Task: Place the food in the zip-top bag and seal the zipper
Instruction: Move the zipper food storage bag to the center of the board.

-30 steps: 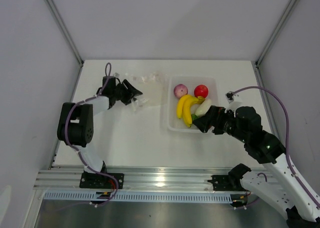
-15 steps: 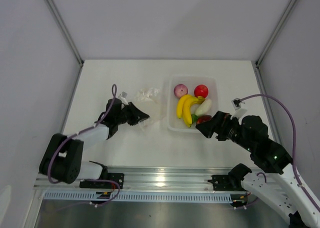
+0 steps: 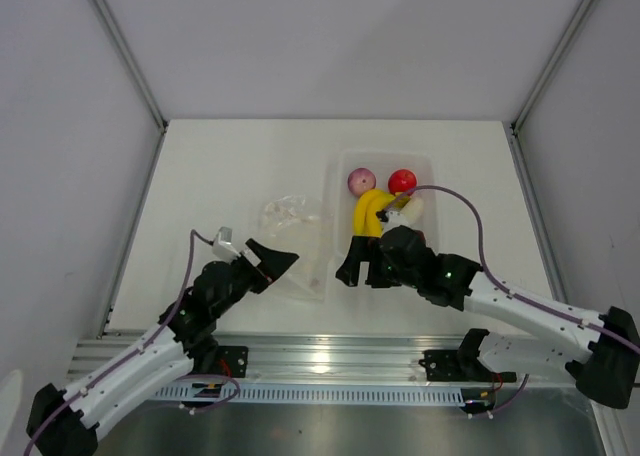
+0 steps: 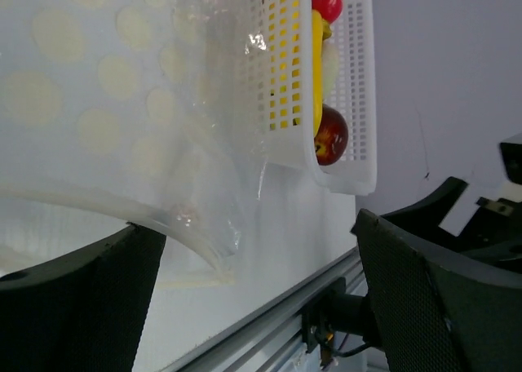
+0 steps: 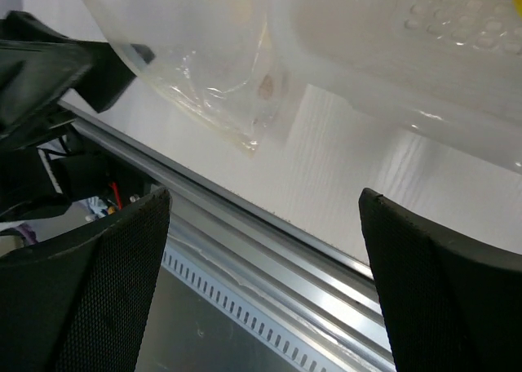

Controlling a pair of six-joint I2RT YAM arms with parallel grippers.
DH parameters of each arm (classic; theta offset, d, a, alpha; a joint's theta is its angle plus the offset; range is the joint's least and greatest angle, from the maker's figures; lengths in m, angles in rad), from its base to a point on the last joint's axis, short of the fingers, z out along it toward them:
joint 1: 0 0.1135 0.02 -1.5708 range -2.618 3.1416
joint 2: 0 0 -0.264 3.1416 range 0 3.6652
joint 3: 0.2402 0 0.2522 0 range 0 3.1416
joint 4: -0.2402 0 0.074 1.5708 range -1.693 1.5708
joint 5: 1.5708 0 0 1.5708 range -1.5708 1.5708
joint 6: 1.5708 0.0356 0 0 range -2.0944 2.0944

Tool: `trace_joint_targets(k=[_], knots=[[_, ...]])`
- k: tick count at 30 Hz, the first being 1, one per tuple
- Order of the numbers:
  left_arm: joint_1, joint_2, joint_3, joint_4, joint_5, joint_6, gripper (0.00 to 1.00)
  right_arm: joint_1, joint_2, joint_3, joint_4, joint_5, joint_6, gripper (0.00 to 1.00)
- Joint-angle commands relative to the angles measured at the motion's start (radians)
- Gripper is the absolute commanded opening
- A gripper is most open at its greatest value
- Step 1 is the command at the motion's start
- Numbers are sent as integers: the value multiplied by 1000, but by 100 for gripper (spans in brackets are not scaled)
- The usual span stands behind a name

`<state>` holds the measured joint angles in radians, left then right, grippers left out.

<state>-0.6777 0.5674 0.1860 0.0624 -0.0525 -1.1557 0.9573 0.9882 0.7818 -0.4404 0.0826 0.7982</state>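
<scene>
The zip-top bag (image 3: 296,238) lies flat and crinkled on the white table, left of the tray (image 3: 428,164). Its zipper (image 4: 98,206) shows as a curved pale strip in the left wrist view. The food sits in the tray: yellow banana bunch (image 3: 370,212), pink-purple onion (image 3: 361,181), red fruit (image 3: 402,181), white piece (image 3: 412,211); the dark red apple (image 4: 330,135) shows over the tray's rim. My left gripper (image 3: 272,260) is open at the bag's near-left edge, holding nothing. My right gripper (image 3: 358,268) is open at the tray's near-left corner, nothing between its fingers.
The metal rail (image 3: 320,358) runs along the table's near edge, close under both grippers. White walls enclose the table on the left, right and back. The right arm's purple cable (image 3: 455,198) arcs over the tray's right part.
The bag has slid from the far side toward the near edge with my left gripper, which has since opened off it. My right gripper swung left from the tray's near right to its near-left corner.
</scene>
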Motion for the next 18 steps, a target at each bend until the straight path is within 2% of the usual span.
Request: trace_joint_targets(k=[1, 4, 8, 14, 18], knots=[[-20, -198, -28, -186, -128, -33, 99, 50, 56, 59, 132, 92, 39, 98], [-22, -379, -7, -372, -153, -3, 100, 73, 99, 57, 167, 105, 68, 97], [-23, -472, 108, -608, -199, 72, 98, 106, 106, 54, 164, 137, 82, 97], [-25, -342, 252, -725, -136, 186, 95, 130, 46, 17, 125, 161, 101, 97], [-23, -241, 345, -796, -152, 247, 95, 130, -3, -13, 98, 171, 124, 98]])
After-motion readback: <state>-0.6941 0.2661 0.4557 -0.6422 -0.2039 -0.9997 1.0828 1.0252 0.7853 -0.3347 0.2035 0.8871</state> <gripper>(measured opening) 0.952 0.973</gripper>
